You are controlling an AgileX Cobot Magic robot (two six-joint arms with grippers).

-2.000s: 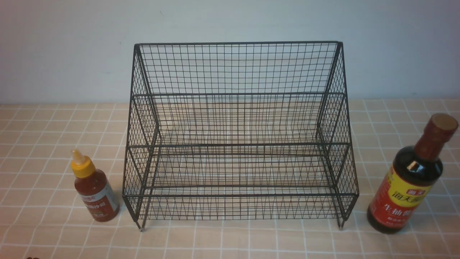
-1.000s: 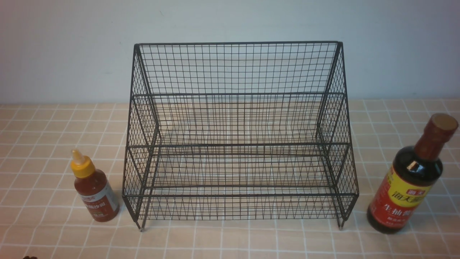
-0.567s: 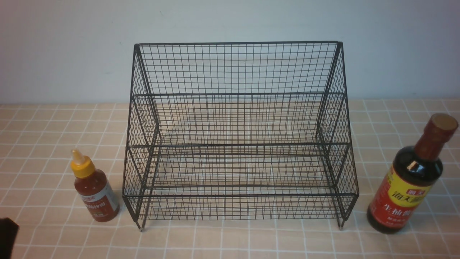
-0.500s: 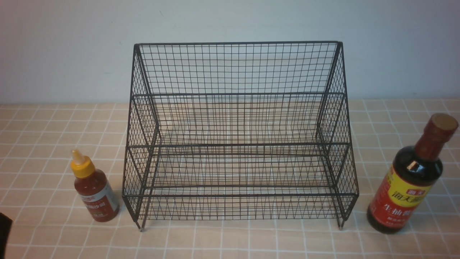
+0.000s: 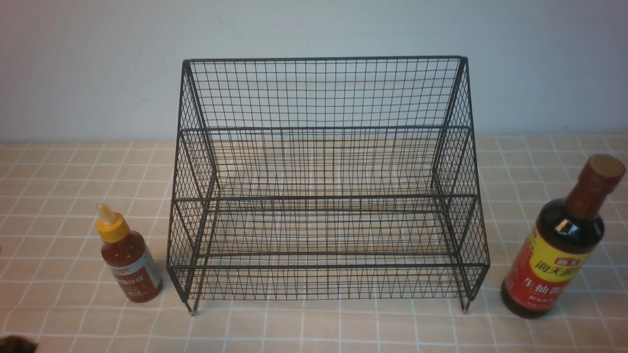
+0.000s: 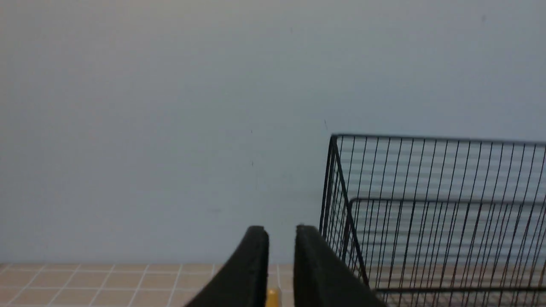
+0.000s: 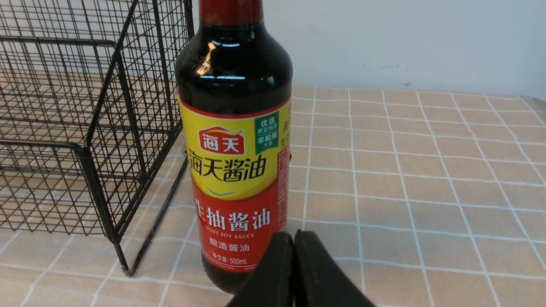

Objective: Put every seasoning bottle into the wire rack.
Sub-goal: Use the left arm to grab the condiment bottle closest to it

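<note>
The black wire rack [image 5: 326,196] stands empty in the middle of the table. The small red-sauce bottle [image 5: 128,262] with a yellow nozzle cap stands upright just left of it. The tall dark soy-sauce bottle [image 5: 559,245] stands upright just right of it. My left gripper [image 6: 281,232] is slightly open and empty; the yellow nozzle tip [image 6: 272,297] shows beyond the gap, with the rack [image 6: 426,213] beside it. My right gripper [image 7: 294,234] is shut and empty, close in front of the soy-sauce bottle [image 7: 234,140], beside the rack's corner [image 7: 85,149].
The table has a peach cloth with a white grid [image 5: 343,328]. A pale wall [image 5: 98,73] stands close behind the rack. A dark bit of my left arm [image 5: 14,345] shows at the front left corner of the front view.
A dark part of my left arm came into the front view at the left edge, then dropped to the bottom left corner. Rack and bottles have not moved.
</note>
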